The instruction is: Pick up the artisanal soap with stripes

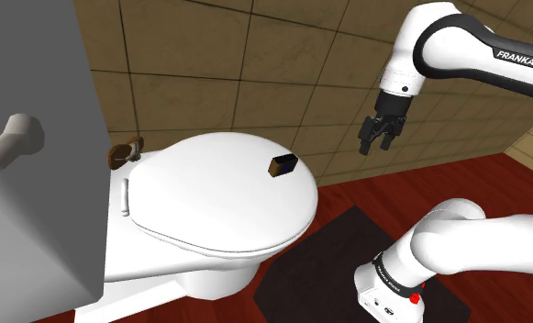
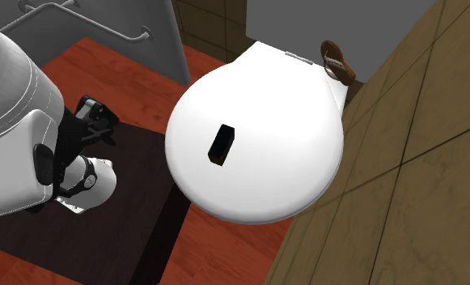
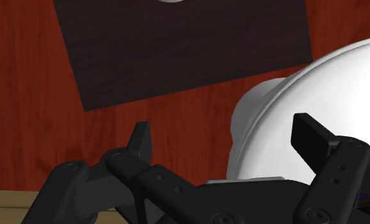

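We log the soap (image 1: 283, 166) (image 2: 221, 145), a small dark block with a brownish face, lying on the closed white toilet lid (image 1: 191, 211) (image 2: 281, 154), on the side of the lid nearer the arm (image 1: 457, 41). The jaws are open and hold nothing; they hang in the air beside the toilet, well apart from the soap. In the wrist view the fingers (image 3: 141, 137) stand apart above the red-brown floor (image 3: 24, 95) and the white toilet lid.
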Controlling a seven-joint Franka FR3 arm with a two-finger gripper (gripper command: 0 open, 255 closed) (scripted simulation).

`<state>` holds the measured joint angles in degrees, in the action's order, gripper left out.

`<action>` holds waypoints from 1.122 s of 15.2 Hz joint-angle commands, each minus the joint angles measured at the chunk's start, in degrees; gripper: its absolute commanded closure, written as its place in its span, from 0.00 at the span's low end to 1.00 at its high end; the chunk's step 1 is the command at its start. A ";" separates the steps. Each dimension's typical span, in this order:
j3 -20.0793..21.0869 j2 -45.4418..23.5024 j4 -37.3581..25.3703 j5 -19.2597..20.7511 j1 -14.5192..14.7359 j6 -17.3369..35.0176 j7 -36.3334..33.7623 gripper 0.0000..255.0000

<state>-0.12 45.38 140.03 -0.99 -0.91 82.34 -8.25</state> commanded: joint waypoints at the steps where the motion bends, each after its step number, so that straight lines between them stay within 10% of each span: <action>1: 0.00 0.00 0.00 0.00 0.00 0.00 0.00 0.00; 17: 27.40 -13.75 -0.13 -15.43 -6.80 25.75 -51.64 0.00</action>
<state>25.69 33.38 140.63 -16.38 -6.76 106.18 -56.38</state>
